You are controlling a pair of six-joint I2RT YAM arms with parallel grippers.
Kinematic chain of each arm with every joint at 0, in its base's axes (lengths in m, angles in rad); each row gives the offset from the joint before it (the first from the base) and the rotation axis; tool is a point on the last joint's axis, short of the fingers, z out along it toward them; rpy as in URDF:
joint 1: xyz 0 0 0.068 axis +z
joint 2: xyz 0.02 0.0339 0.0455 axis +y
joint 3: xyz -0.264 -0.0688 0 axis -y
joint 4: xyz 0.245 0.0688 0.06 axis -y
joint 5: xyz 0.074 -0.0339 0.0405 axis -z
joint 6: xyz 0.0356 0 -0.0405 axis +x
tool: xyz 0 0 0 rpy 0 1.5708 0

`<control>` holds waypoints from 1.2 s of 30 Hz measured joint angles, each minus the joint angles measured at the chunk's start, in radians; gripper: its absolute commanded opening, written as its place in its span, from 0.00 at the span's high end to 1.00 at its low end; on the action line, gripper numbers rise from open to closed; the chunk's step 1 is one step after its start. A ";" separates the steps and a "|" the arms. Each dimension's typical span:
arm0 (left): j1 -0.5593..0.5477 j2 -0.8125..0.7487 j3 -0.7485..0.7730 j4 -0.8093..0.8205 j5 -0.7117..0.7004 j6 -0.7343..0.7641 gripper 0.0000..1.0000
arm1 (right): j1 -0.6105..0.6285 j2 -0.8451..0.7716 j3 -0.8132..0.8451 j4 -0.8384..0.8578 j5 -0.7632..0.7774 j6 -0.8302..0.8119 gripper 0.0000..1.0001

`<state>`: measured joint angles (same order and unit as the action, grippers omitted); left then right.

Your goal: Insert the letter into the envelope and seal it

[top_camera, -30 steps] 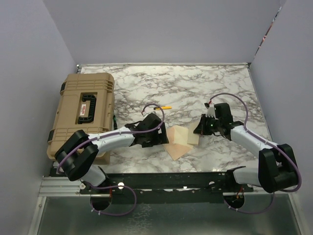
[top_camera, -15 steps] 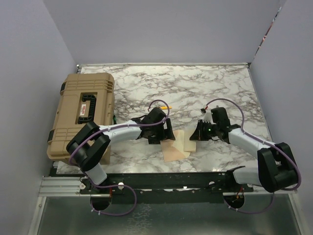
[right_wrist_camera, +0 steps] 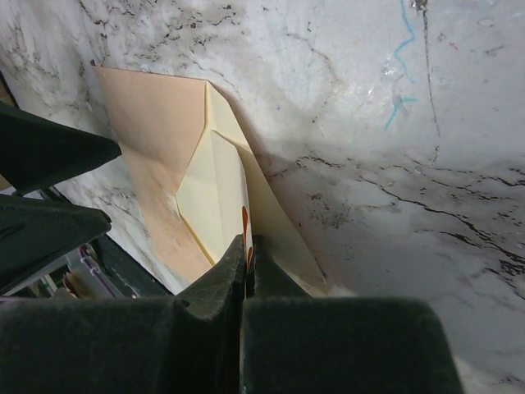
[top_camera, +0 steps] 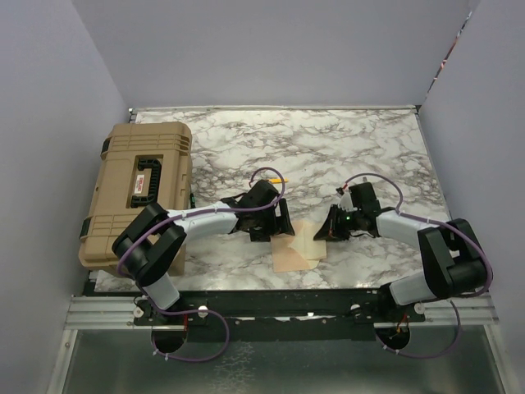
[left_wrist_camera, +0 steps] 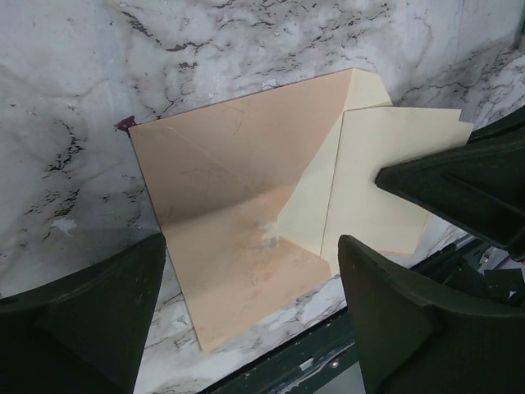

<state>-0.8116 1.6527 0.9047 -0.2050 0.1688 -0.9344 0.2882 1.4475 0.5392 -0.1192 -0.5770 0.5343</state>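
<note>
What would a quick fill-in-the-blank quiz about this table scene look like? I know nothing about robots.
1. The left gripper hovers above the envelope with its jaws ___.
2. The right gripper has its jaws ___ on the edge of the pale letter.
3. The tan hard case lies on the ___ arm's side of the table.
4. The tabletop is printed like white and grey ___.

Missing words: open; shut; left; marble.

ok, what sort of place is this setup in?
Probably a lab test booth rather than a real office. Plain walls box in a marble-print table, a mounting rail runs along its near edge, and a tan hard case sits on it.
</note>
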 measured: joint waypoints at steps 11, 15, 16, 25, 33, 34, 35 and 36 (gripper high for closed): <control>0.000 0.001 0.000 0.000 0.001 0.000 0.14 | 0.008 0.024 -0.002 0.048 -0.025 0.024 0.99; 0.000 0.001 0.000 0.000 0.001 -0.001 0.15 | 0.024 0.053 -0.002 0.074 -0.025 0.042 0.99; 0.000 0.001 0.000 0.000 0.001 -0.002 0.15 | 0.029 0.061 -0.002 0.079 -0.025 0.046 1.00; 0.001 0.002 0.000 0.002 0.003 -0.009 0.15 | 0.079 0.110 0.016 0.126 -0.049 0.078 0.99; 0.001 0.003 0.000 0.002 0.003 -0.012 0.16 | 0.145 0.149 0.064 0.111 -0.043 0.078 0.79; 0.001 0.003 0.000 0.002 0.003 -0.012 0.16 | 0.145 0.146 0.066 0.103 -0.042 0.080 0.73; 0.001 0.003 0.000 0.002 0.003 -0.012 0.16 | 0.145 0.141 0.069 0.092 -0.039 0.081 0.68; 0.001 0.003 0.000 0.003 0.002 -0.013 0.16 | 0.145 0.133 0.073 0.078 -0.033 0.081 0.63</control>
<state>-0.8104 1.6554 0.9047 -0.2020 0.1711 -0.9470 0.4332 1.5806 0.6125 -0.0414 -0.6098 0.6155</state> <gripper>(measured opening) 0.844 0.245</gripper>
